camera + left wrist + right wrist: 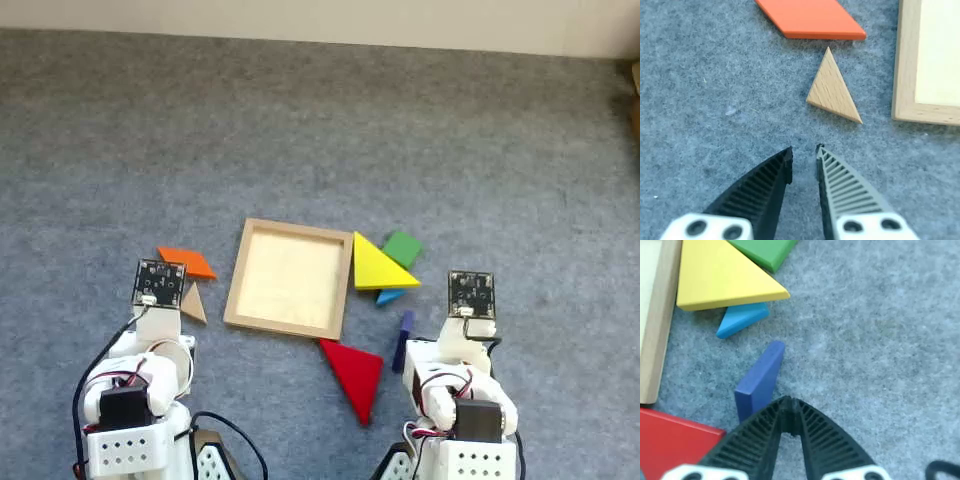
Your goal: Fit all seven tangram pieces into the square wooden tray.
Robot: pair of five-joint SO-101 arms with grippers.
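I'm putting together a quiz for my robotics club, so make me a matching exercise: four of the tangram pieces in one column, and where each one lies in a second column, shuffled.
Pieces
1. orange piece
2. yellow triangle
3. red triangle
4. dark blue piece

Places
A. one tip by the near right corner of the tray
B. just ahead of the right gripper
C. left of the tray
D. along the tray's right edge

Pairs: 1-C, 2-D, 3-A, 4-B
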